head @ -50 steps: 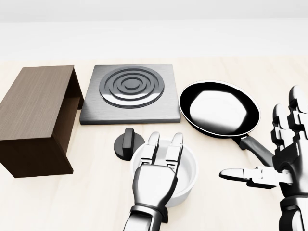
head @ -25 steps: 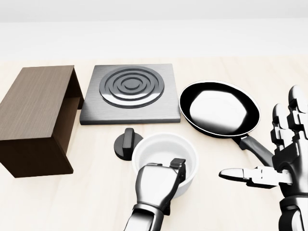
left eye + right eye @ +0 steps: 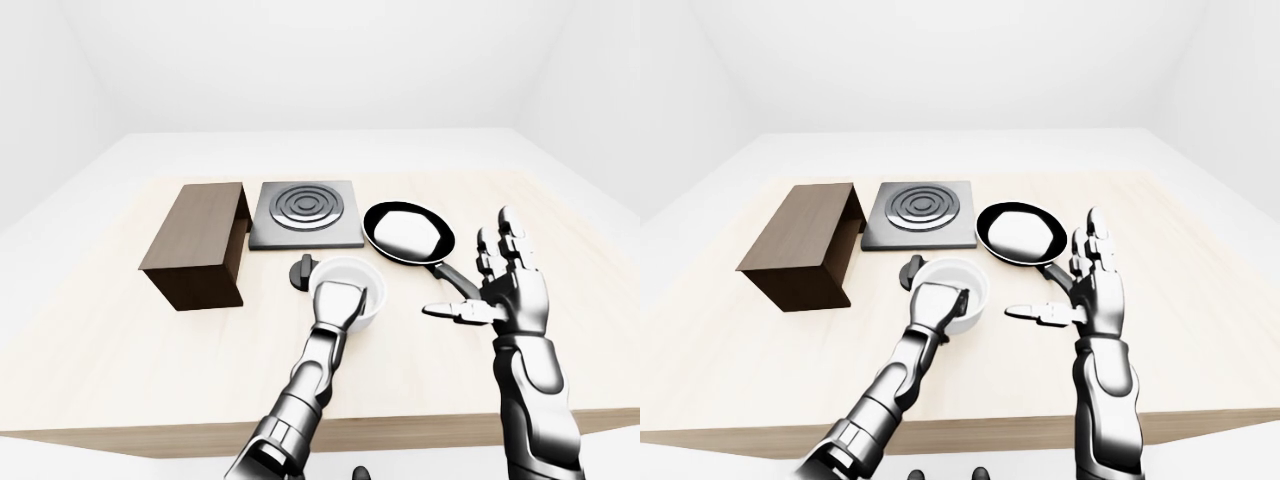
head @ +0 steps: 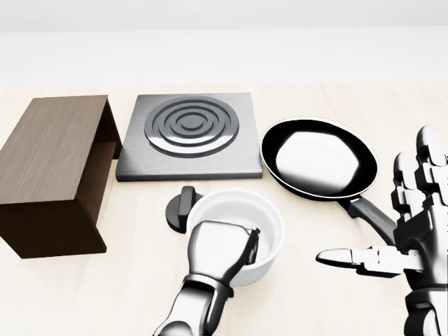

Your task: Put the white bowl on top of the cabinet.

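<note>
The white bowl is low in the middle of the head view, just right of the black knob, and looks slightly raised and tilted. My left hand grips its near rim, fingers curled inside and the palm against the outer wall. The dark wooden cabinet lies at the left, its open side facing right and its top bare. My right hand hovers open at the right edge, fingers spread, beside the pan's handle and touching nothing.
A grey hob plate with ringed burner lies right of the cabinet. A black frying pan sits right of the plate, its handle pointing at my right hand. The wooden table's edge runs below my arms.
My left hand's fingers, flat over the bowl a second ago, have curled over its near rim. The bowl has since shifted up and left, partly covering the knob. The right hand barely moved.
</note>
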Tool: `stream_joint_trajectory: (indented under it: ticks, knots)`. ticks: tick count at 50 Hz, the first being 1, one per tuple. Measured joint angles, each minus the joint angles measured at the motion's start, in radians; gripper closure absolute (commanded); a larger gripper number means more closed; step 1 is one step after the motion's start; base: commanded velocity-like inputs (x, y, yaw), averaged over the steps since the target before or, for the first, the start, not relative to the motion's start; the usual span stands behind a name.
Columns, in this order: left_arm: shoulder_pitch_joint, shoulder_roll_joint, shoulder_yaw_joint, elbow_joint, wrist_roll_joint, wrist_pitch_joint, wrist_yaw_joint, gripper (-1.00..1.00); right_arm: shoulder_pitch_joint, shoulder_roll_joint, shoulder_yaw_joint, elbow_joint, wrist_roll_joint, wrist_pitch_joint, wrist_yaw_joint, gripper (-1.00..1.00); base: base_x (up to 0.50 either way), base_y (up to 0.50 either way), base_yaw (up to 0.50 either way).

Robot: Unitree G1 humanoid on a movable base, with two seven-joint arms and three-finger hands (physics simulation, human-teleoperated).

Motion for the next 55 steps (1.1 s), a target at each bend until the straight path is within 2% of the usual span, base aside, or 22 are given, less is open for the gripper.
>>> stream_joint_trajectory:
  ticks: [15, 43, 55]
  knots:
    - [-0.005, 0.016, 0.018, -0.157, 0.076, 0.000, -0.185, 1.00, 0.019, 0.012, 0.019, -0.013, -0.017, 0.000, 0.013, -1.00, 0.00, 0.00, 0.00]
    - [0.009, 0.021, 0.052, -0.530, 0.209, 0.000, -0.417, 1.00, 0.035, 0.025, 0.044, -0.009, -0.045, 0.000, 0.025, -1.00, 0.00, 0.00, 0.00]
    - [-0.017, 0.036, 0.091, -0.696, 0.245, 0.000, -0.541, 1.00, 0.041, 0.028, 0.050, -0.012, -0.052, 0.000, 0.027, -1.00, 0.00, 0.00, 0.00]
